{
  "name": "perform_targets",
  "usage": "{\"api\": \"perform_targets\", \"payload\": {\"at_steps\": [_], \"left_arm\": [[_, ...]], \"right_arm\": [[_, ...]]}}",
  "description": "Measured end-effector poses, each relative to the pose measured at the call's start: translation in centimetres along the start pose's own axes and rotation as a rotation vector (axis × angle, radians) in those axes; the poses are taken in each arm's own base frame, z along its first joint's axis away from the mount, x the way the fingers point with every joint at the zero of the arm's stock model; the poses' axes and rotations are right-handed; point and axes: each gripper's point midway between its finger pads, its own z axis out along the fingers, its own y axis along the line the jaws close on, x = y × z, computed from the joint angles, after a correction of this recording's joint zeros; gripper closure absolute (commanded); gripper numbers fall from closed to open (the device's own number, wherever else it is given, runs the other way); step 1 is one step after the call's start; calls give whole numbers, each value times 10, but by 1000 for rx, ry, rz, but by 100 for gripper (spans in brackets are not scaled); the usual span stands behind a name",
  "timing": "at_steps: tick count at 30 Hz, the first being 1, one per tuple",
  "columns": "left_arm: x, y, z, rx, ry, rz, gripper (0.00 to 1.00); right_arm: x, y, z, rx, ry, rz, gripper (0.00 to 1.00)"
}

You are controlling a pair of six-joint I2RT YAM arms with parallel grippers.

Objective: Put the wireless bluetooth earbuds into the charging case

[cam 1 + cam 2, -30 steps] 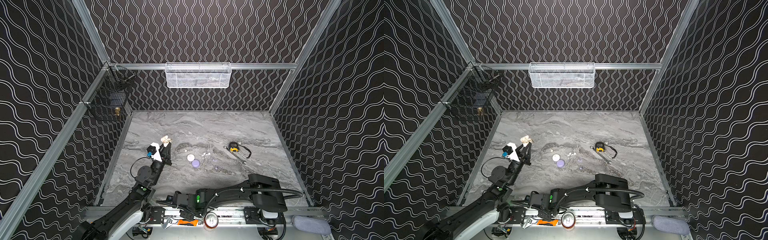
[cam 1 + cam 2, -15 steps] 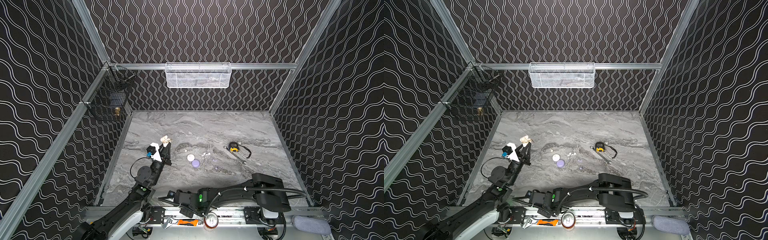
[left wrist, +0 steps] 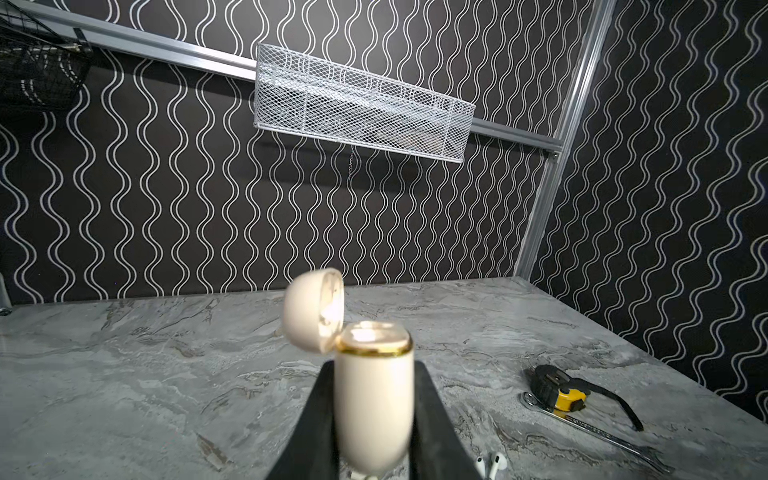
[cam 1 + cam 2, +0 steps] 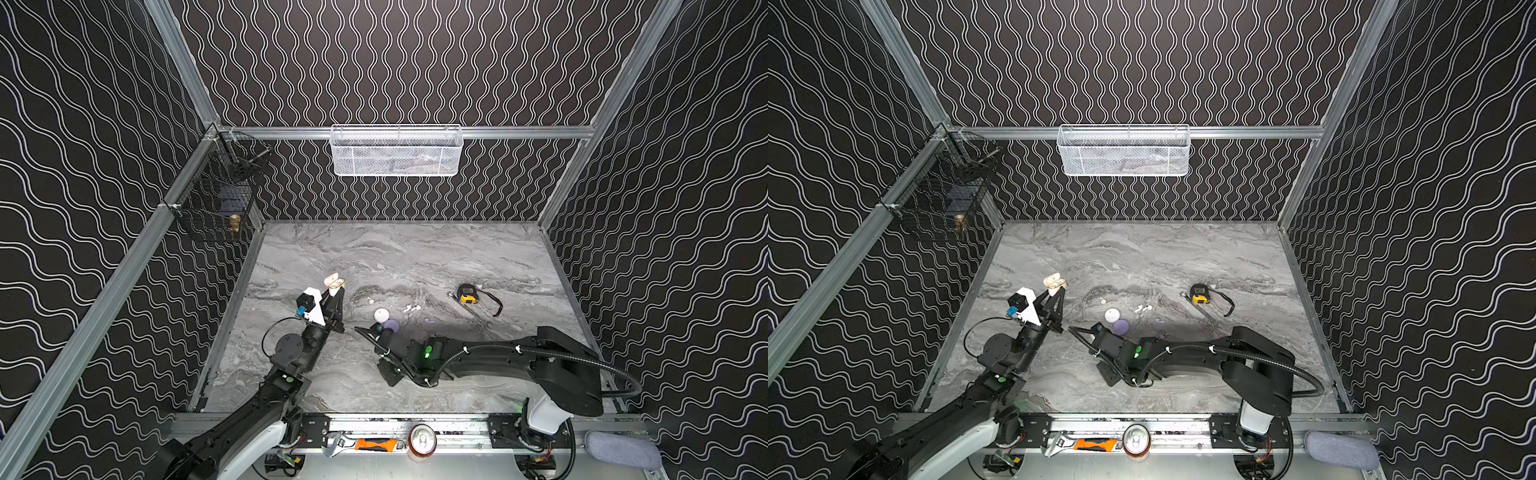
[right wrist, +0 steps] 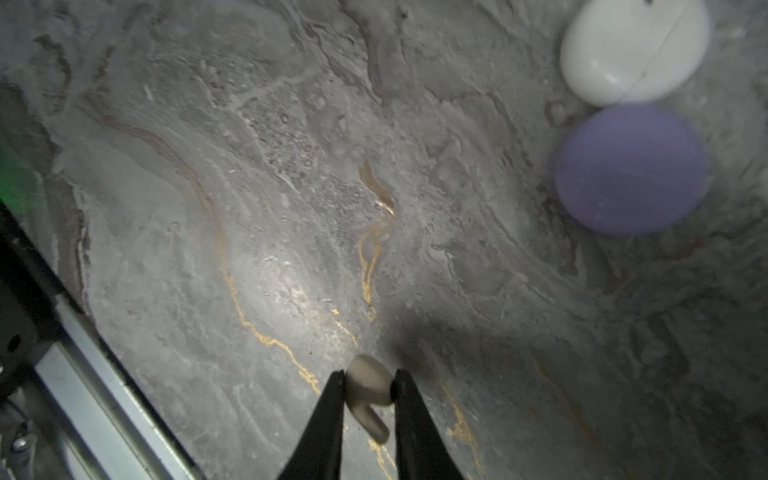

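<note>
The left gripper (image 4: 336, 292) was pinching the open cream charging case (image 3: 374, 399) upright, and the right gripper (image 5: 370, 375) was pinching one cream-beige earbud (image 5: 367, 386) over the table (image 4: 415, 257), near the white case (image 5: 631, 50) and the lilac case (image 5: 627, 174).

Both top views look down from high at the front toward the back wall (image 4: 395, 62), sharing nearly the whole scene. The left wrist camera sits close behind the left gripper (image 3: 374, 368), facing the mesh basket (image 3: 361, 112) beyond it. The right wrist camera looks down past the right gripper (image 5: 370, 374), very near the tabletop (image 5: 249, 187); the white case (image 5: 631, 50) ahead also shows in both top views.
</note>
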Motion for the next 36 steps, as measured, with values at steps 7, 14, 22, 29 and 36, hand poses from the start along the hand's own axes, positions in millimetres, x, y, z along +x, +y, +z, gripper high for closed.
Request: {"api": "perform_targets", "payload": {"at_steps": [7,14,22,29,36], "left_arm": [[-6,-5,-1,25,-23,0,100],[-9,-6,-1,34,-33,-1,100],[-16,-7,-3,38,-58,-4,100],[-18,-7,-4,38,-62,-4,100],[-21,-7,-5,39,-70,-5,100]], "right_arm": [[2,-28,25,50,32,183,74],[-3,-36,21,84,1,271,51],[-1,-42,7,164,14,260,48],[-2,-40,12,192,22,244,51],[-2,-28,15,209,25,203,47]]}}
